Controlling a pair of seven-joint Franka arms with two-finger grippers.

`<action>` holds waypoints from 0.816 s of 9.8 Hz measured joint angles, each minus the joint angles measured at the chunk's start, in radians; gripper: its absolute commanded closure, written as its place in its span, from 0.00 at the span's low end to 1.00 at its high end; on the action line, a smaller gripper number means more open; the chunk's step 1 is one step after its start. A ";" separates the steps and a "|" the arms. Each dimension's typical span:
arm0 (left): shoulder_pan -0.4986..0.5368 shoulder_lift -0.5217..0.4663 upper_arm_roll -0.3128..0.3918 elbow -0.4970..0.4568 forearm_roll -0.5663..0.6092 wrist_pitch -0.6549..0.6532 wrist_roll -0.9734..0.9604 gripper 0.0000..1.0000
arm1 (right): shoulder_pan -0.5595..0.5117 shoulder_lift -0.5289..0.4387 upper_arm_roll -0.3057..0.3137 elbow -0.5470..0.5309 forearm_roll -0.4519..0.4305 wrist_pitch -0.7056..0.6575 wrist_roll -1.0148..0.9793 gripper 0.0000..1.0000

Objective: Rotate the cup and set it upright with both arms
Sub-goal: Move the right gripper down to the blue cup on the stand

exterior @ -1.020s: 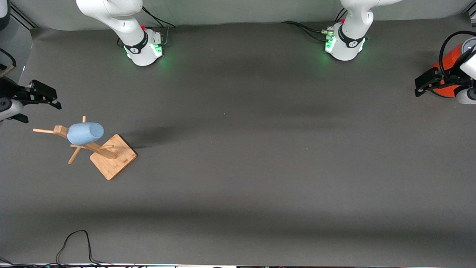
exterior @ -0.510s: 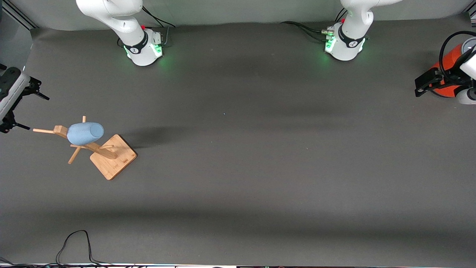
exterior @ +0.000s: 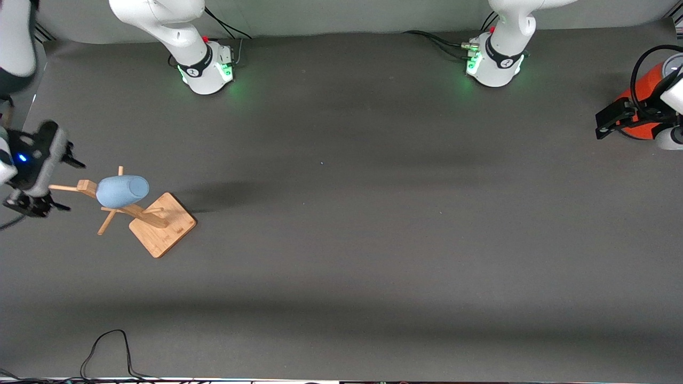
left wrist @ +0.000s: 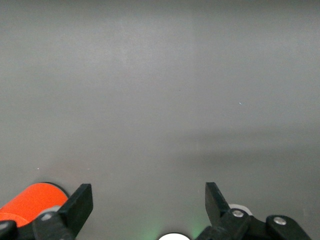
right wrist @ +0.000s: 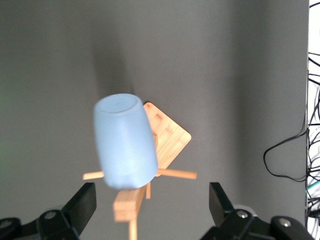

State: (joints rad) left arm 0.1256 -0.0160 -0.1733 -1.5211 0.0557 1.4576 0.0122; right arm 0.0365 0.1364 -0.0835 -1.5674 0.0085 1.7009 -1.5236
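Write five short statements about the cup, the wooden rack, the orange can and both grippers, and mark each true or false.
1. The cup hangs on a peg of the wooden rack. True.
2. The right gripper grips the cup. False: its jaws are open, apart from the cup.
3. The orange can stands at the left arm's end of the table. True.
4. The left gripper is shut. False: it is open.
5. The cup stands upright on the table. False: it is on the rack.

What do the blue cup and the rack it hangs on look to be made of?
Cup: likely matte plastic; an even light blue, smooth, with no glare or print. Rack: light wood, probably bamboo; honey-toned square base with faint grain, a post and thin round pegs, unpainted.
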 measured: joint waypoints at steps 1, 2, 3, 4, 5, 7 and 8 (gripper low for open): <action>0.000 0.000 0.000 0.000 0.000 0.001 0.000 0.00 | 0.000 0.013 0.000 -0.026 0.000 0.038 -0.001 0.00; 0.000 0.000 0.000 0.000 0.000 0.001 0.000 0.00 | 0.000 0.026 0.000 -0.040 0.011 0.060 -0.002 0.00; 0.000 0.000 0.000 0.000 0.000 0.001 0.000 0.00 | 0.000 0.042 0.001 -0.047 0.025 0.068 -0.003 0.00; 0.001 0.001 0.001 0.000 0.000 0.001 0.000 0.00 | 0.000 0.056 0.001 -0.057 0.031 0.070 -0.003 0.00; 0.002 0.002 0.001 0.000 0.000 0.001 0.000 0.00 | 0.000 0.062 0.001 -0.074 0.032 0.074 -0.004 0.00; 0.003 0.005 0.002 0.000 0.000 0.001 0.000 0.00 | 0.000 0.058 0.001 -0.095 0.033 0.076 -0.038 0.00; 0.003 0.006 0.002 0.000 0.000 0.001 0.000 0.00 | 0.000 0.053 0.000 -0.112 0.040 0.076 -0.049 0.00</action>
State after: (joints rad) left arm 0.1284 -0.0101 -0.1710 -1.5213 0.0557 1.4587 0.0122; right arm 0.0366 0.1893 -0.0830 -1.6789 0.0489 1.7767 -1.5728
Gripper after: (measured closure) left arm 0.000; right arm 0.000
